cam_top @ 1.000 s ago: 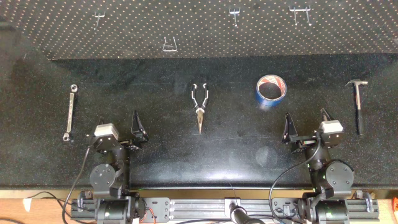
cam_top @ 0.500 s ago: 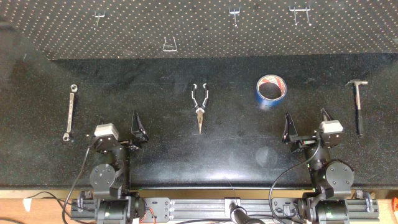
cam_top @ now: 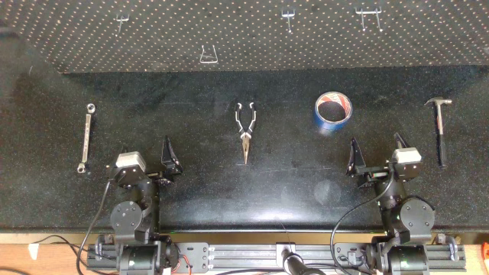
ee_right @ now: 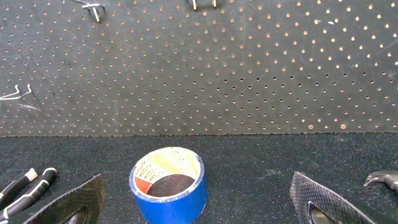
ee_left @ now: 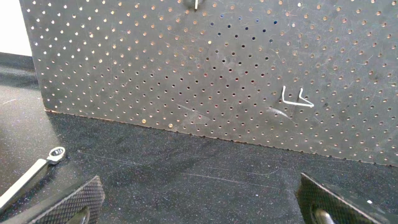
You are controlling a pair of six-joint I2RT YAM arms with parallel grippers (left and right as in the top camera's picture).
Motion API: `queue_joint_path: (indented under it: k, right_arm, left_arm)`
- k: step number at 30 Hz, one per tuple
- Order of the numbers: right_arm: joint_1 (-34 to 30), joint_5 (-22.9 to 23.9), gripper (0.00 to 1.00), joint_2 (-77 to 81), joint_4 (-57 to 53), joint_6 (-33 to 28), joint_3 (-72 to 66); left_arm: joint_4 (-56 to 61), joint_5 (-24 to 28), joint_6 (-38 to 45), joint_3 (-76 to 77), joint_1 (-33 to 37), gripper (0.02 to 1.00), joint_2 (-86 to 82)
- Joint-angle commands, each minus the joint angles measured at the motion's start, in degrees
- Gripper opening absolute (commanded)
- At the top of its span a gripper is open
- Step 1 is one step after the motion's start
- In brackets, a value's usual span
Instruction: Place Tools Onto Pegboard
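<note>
Tools lie in a row on the worktop point(cam_top: 191, 99) along the foot of the pegboard point(cam_top: 244, 38), and none is hung yet. The wrench point(cam_top: 85, 138) is toward the pegboard's left end, the pliers point(cam_top: 245, 130) before its middle, the tape roll point(cam_top: 333, 110) before its right half and closest to it, and the hammer point(cam_top: 439, 130) toward its right end. Wire hooks point(cam_top: 287, 14) stand bare on the pegboard face. The left claw point(cam_top: 145, 156) and the right claw point(cam_top: 376, 156) hang farther from the pegboard than any tool, each with its fingers spread apart and nothing between them. The step in hand looks like a first pickup, and the tape roll, lying with its opening up between the right claw and the pegboard, seems the handiest start. One finger should probably go inside the ring and one outside, pinching the wall on the side away from the pegboard, so the hole stays free to slip over a hook. For the wrench, the left claw would do better to take the shank near its middle and leave the ring end clear. Lifting level before carrying toward the pegboard should keep a tool from swinging against the hooks.
</note>
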Motion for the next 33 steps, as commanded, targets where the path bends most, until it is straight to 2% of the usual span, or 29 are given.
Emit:
queue_joint_path:
  k: [1, 13, 17, 22, 28, 31, 33]
  right_arm:
    - [0.3, 0.7, 0.976, -0.6, -0.5, 0.8, -0.1]
    - [0.3, 0.7, 0.974, -0.6, -0.5, 0.8, -0.1]
    - [0.3, 0.7, 0.976, -0.6, -0.5, 0.8, -0.1]
    - [0.3, 0.7, 0.976, -0.6, -0.5, 0.8, -0.1]
    - [0.3, 0.7, 0.976, -0.6, -0.5, 0.8, -0.1]
    - [0.3, 0.7, 0.976, -0.6, -0.5, 0.8, -0.1]
    - [0.3, 0.7, 0.976, -0.6, -0.5, 0.8, -0.1]
  left_arm:
    - [-0.4, 0.4, 0.7, -0.1, 0.2, 0.996, -0.4]
    - [-0.4, 0.5, 0.7, -0.1, 0.2, 0.996, -0.4]
    - [-0.5, 2.4, 0.8, -0.1, 0.2, 0.996, -0.4]
    - [-0.6, 3.6, 9.2, 0.3, 0.4, 0.996, 1.5]
    - [-3.2, 3.6, 11.4, 14.0, 2.2, 0.993, 22.2]
    - [-10.1, 3.7, 11.4, 22.3, 4.3, 0.996, 31.0]
    - [-19.2, 3.4, 11.4, 31.3, 7.4, 0.993, 39.5]
